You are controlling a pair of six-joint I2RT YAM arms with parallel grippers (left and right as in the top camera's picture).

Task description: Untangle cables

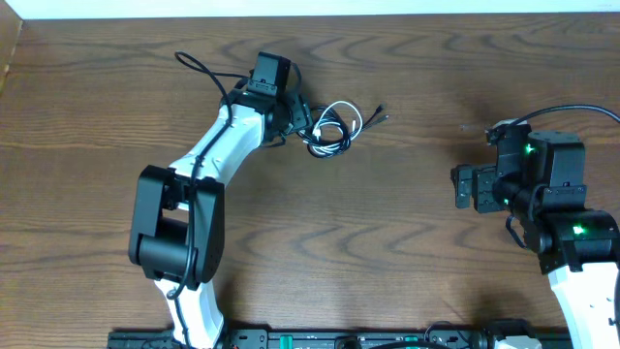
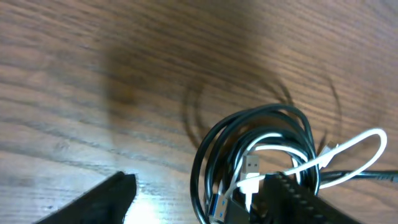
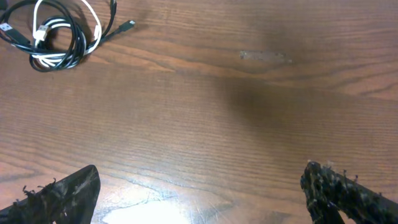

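Note:
The black cable (image 1: 321,146) and the white cable (image 1: 345,109) lie tangled in one small coil on the wooden table, right of my left gripper (image 1: 298,118). In the left wrist view the black cable (image 2: 205,146) loops round the white cable (image 2: 356,142). Two plug ends poke out of the coil. My left gripper (image 2: 202,202) is open, its right finger over the lower part of the coil, its left finger on bare wood. My right gripper (image 1: 463,186) is open and empty, far to the right. Its view (image 3: 202,196) shows the black cable (image 3: 76,45) and white cable (image 3: 95,34) at the top left.
The wooden table (image 1: 407,262) reaches a pale wall at the back edge. A loose black cable end (image 1: 380,112) trails right from the coil. The thick black arm cable (image 1: 199,68) arcs behind the left arm.

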